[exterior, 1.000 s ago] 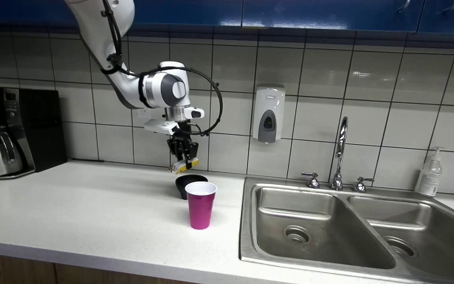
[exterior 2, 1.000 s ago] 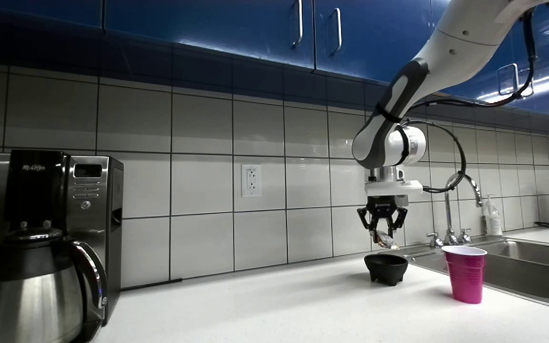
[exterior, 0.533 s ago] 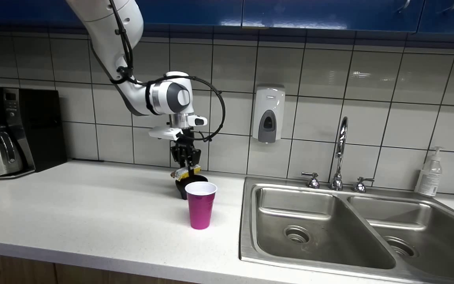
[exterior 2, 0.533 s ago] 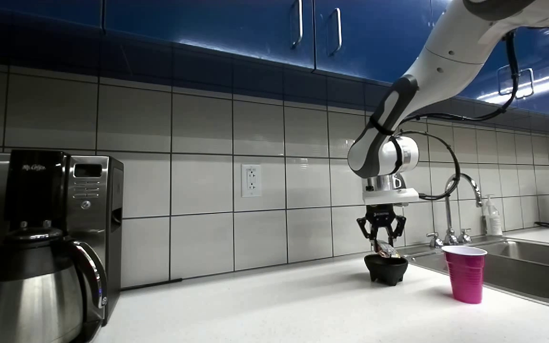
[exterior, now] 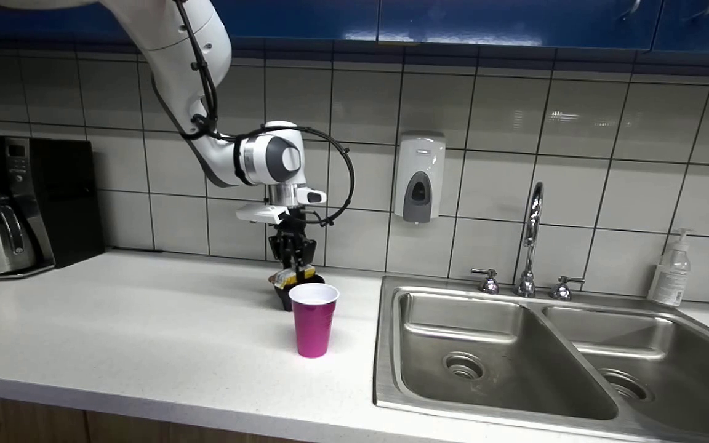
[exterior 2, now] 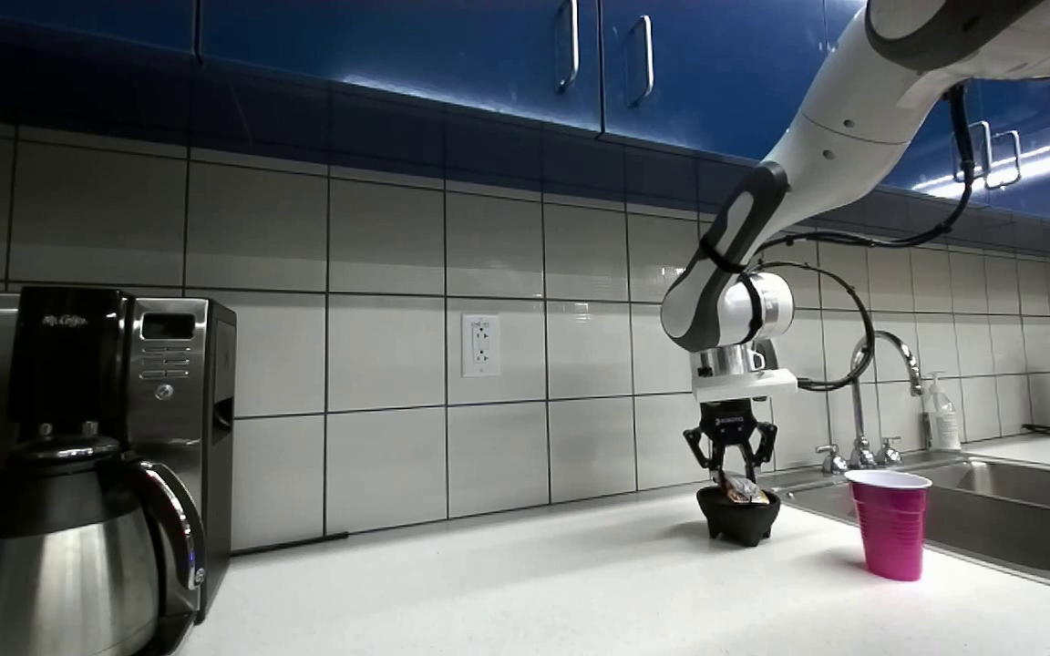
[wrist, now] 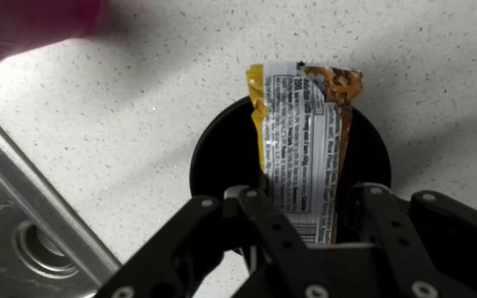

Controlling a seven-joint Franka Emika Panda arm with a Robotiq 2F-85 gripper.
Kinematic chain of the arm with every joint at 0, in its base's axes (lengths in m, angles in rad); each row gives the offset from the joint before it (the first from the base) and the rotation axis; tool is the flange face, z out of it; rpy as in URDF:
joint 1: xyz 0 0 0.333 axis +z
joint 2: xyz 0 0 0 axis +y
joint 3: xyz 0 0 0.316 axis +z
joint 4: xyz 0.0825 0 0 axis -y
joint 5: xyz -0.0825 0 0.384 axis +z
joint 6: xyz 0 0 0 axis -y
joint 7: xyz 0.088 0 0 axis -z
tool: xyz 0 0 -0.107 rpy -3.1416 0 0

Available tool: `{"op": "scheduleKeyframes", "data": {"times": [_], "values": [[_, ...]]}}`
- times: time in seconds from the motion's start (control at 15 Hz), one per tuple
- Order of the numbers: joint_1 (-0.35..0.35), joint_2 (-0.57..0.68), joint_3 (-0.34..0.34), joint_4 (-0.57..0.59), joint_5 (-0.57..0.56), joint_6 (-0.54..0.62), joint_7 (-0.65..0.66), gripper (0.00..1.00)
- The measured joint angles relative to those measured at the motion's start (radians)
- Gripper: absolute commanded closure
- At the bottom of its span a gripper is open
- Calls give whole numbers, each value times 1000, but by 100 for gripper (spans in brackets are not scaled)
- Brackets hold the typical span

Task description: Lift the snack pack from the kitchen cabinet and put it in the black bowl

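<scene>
The snack pack [wrist: 300, 140], a flat packet with a white printed back and yellow and orange edges, lies across the mouth of the black bowl [wrist: 222, 153]. Its far end reaches past the rim in the wrist view. My gripper [wrist: 302, 192] points down with a finger on each side of the pack and appears shut on it. In both exterior views the gripper [exterior: 298, 271] [exterior 2: 735, 474] is low over the bowl [exterior: 283, 298] [exterior 2: 740, 522], with the pack [exterior: 287, 278] [exterior 2: 746, 492] at rim height, slightly tilted. The bowl stands on the white countertop [exterior: 145, 332] of the kitchen cabinet.
A pink cup [exterior: 313, 329] [exterior 2: 890, 528] stands close beside the bowl, partly hiding it in an exterior view. The steel double sink [exterior: 383, 344] lies beyond the cup. A coffee maker [exterior: 65, 203] stands at the counter's other end. The tiled wall [exterior: 354, 240] is close behind the gripper.
My gripper has moved down with the snack pack, from above the bowl to its rim; the pack now sits partly inside the bowl's mouth. The bowl and cup have not moved.
</scene>
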Motion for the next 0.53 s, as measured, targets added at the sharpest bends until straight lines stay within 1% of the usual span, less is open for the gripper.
{"op": "scheduleKeyframes", "data": {"times": [0.07, 0.13, 0.33, 0.4, 0.53], "values": [[0, 5, -1, 4, 0, -4, -1, 31], [0, 8, -1, 7, 0, -8, -1, 25], [0, 16, -2, 18, 0, -18, -2, 2], [0, 18, -2, 22, 0, -22, -2, 0], [0, 18, -2, 26, 0, -31, -2, 0]]}}
